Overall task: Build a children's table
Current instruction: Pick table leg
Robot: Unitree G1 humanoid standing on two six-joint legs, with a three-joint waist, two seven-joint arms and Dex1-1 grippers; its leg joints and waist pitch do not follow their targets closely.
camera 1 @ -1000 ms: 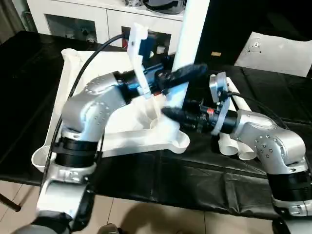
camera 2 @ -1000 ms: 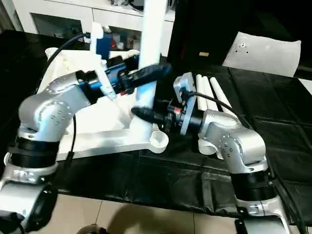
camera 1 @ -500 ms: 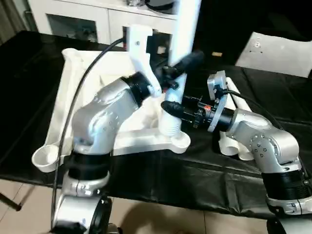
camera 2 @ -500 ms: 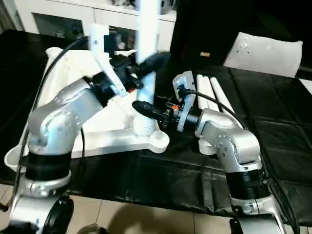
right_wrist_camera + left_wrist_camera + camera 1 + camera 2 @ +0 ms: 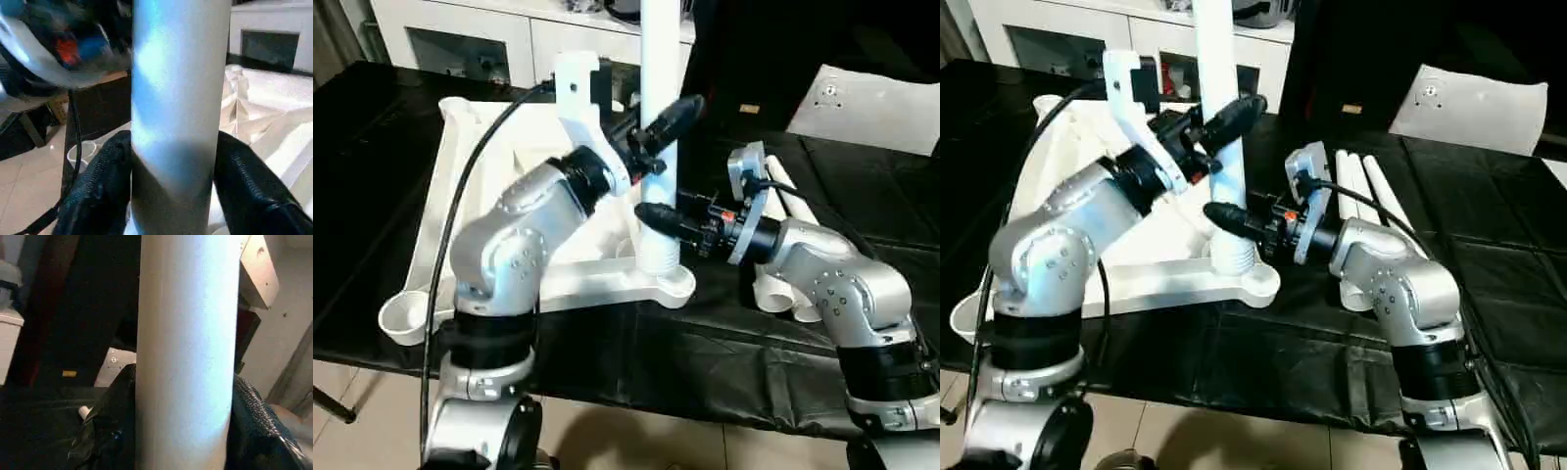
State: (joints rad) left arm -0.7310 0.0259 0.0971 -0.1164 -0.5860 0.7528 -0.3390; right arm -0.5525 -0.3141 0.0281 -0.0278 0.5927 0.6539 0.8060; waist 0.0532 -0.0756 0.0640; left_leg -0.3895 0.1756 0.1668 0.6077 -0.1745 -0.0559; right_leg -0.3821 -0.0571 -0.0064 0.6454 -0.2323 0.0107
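Table leg [image 5: 658,127]: upright, centre of frame, foot in corner socket [image 5: 662,277] of upturned table top [image 5: 499,147]
Left end effector [image 5: 656,132]: clamped on leg, higher up
Right end effector [image 5: 658,217]: fingers around leg, lower down
Spare legs [image 5: 1363,186]: on black tabletop [image 5: 372,117], right of centre

Leg [image 5: 658,117] upright in tabletop [image 5: 470,166] — corner socket

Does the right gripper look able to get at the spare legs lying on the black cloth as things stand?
Probably not yet: the right gripper straddles the upright leg and must let go first. The spare legs lie uncovered beside its forearm.
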